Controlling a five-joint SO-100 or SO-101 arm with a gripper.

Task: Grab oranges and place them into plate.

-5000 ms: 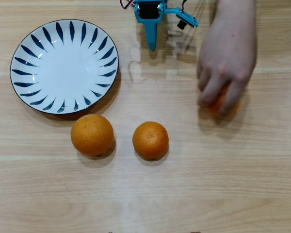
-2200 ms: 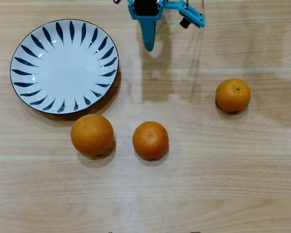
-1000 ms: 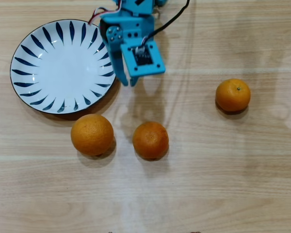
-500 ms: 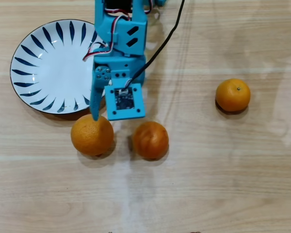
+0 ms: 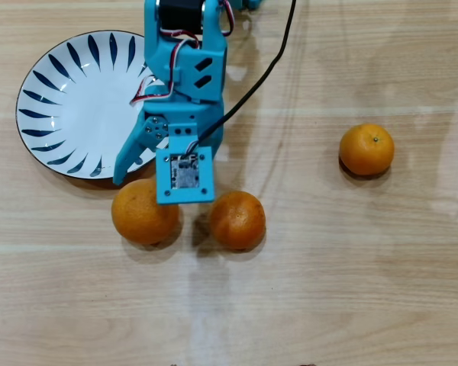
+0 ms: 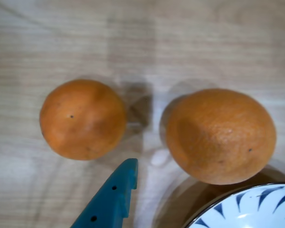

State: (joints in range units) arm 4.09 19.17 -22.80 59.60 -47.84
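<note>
Pincer: the blue pincer (image 5: 149, 183) hangs over the left-centre of the overhead view, its jaws spread wide and holding nothing. One finger (image 5: 130, 162) angles out toward the plate's lower rim; the other is hidden under the arm's camera block in that view, though a blue tip (image 6: 115, 194) shows at the bottom of the wrist view.

Large orange: the large orange (image 5: 143, 212) lies on the bench (image 5: 328, 290) just below the plate, its top partly covered by the pincer; in the wrist view it sits at right (image 6: 220, 135), just beside the plate's rim.

Middle orange: the middle orange (image 5: 237, 220) rests just to the right of the large one, a narrow gap between them; left in the wrist view (image 6: 82, 118).

Far orange: the far orange (image 5: 366, 150) sits well apart at the right of the overhead view, stem dot up.

Plate: the plate (image 5: 61, 99), upper left of the overhead view, is empty.

Step, as judged: lining up over the large orange; no fruit moved yet.

Risks:
- The visible tip points into the gap between the two fruits; coming down slightly off, it could nudge the middle orange and roll it away.
- The outer finger is near the plate's edge and could catch it on descent.
- Round, dimpled skin: a close off the widest line may squeeze the fruit out.
</note>
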